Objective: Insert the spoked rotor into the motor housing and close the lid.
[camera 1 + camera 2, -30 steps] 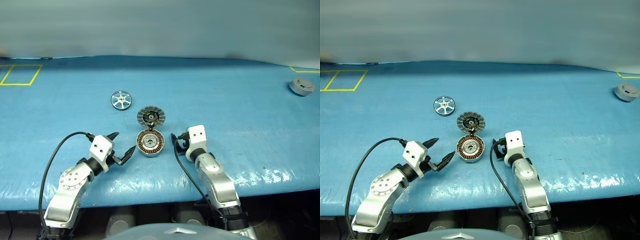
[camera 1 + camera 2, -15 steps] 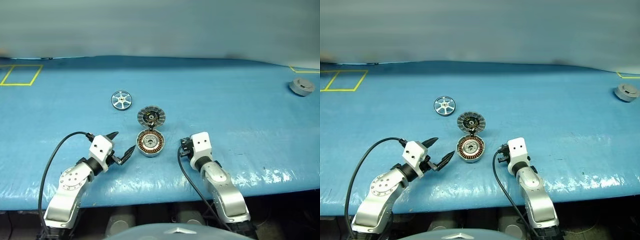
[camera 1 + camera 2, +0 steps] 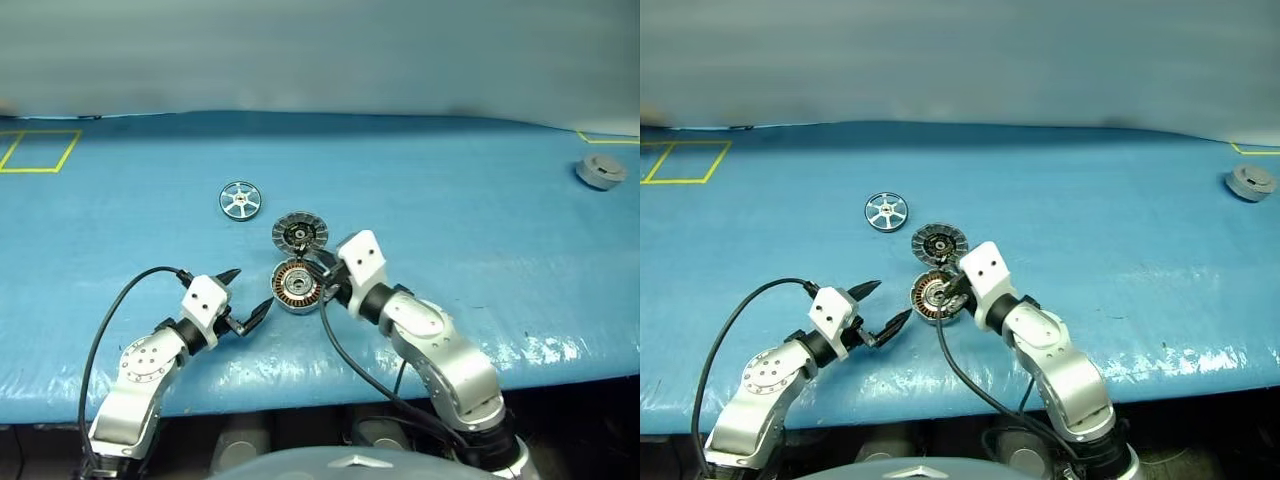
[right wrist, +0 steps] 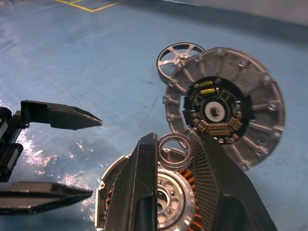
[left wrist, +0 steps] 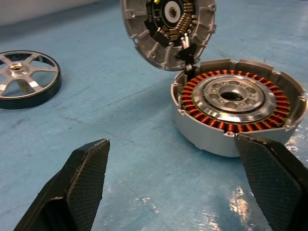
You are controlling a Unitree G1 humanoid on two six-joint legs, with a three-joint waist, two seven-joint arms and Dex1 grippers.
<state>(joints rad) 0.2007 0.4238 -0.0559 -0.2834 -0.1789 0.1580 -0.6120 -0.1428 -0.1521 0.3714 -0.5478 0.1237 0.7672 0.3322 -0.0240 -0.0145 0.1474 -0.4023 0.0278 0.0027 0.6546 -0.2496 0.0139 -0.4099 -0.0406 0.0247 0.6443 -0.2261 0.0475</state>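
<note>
Right fingers (image 4: 175, 166): over the housing (image 3: 295, 286), pinching a small metal ring (image 4: 175, 150).
Left fingers (image 3: 245, 295): released, spread wide, just left of housing.
Lid (image 3: 300, 233): swung open behind housing.
Spoked wheel (image 3: 240, 200): on bench (image 3: 480, 210), far-left of lid.

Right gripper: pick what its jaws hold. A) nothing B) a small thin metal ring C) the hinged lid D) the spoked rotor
B: in the right wrist view the right gripper pinches a small thin ring above the motor housing, while the spoked rotor lies apart on the table.
</note>
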